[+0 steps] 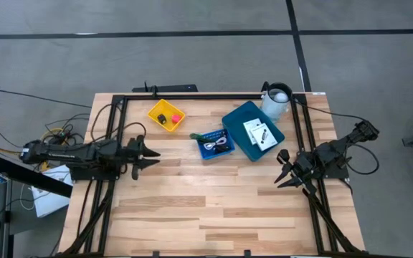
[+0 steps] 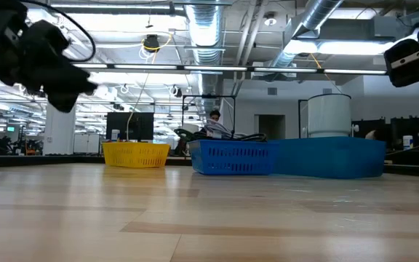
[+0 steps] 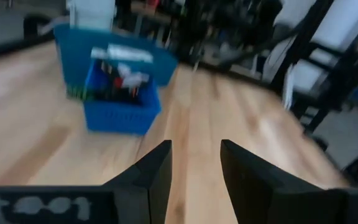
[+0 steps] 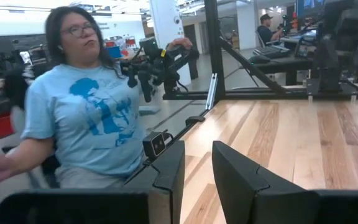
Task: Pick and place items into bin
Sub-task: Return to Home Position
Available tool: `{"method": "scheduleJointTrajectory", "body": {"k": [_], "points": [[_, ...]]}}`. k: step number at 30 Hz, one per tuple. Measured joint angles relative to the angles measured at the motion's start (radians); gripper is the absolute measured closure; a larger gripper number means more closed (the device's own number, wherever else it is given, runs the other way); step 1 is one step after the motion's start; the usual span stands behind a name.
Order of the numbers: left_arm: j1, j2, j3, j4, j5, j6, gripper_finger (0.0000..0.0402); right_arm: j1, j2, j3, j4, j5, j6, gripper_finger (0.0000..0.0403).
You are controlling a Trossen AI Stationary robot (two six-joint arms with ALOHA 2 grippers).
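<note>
Two white cards (image 1: 259, 133) lie in the large blue bin (image 1: 244, 118). A tiny red block (image 1: 176, 118) and a tiny black piece (image 1: 162, 117) sit in the yellow bin (image 1: 156, 109). The thin cord (image 1: 217, 145) lies in the small blue basket (image 1: 206, 153), which also shows in the left wrist view (image 3: 120, 109). My left gripper (image 1: 149, 156) (image 3: 196, 146) hovers open at the table's left, pointing toward the basket. My right gripper (image 1: 283, 170) (image 4: 197, 149) is open above the table's right side, near the large bin's near corner. Neither gripper holds anything.
A white cylindrical container (image 1: 277, 100) stands at the far edge beside the large blue bin. A black frame (image 1: 192, 95) borders the table. A person in a light blue T-shirt (image 4: 86, 106) sits beyond the table's edge. Bare wood (image 1: 206, 208) spans the near half.
</note>
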Motion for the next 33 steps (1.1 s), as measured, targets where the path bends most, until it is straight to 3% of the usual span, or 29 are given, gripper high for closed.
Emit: {"method": "scheduleJointTrajectory", "body": {"k": [8,33], "points": [[0.000,-0.191,0.000,-0.002,0.000,-0.002,0.0276,0.000,0.000,0.000,0.000,0.000,0.000,0.0328],[0.003,-0.191,0.001,-0.003,0.000,-0.002,0.0276,0.000,0.000,-0.001,0.000,-0.001,0.000,0.0328]]}}
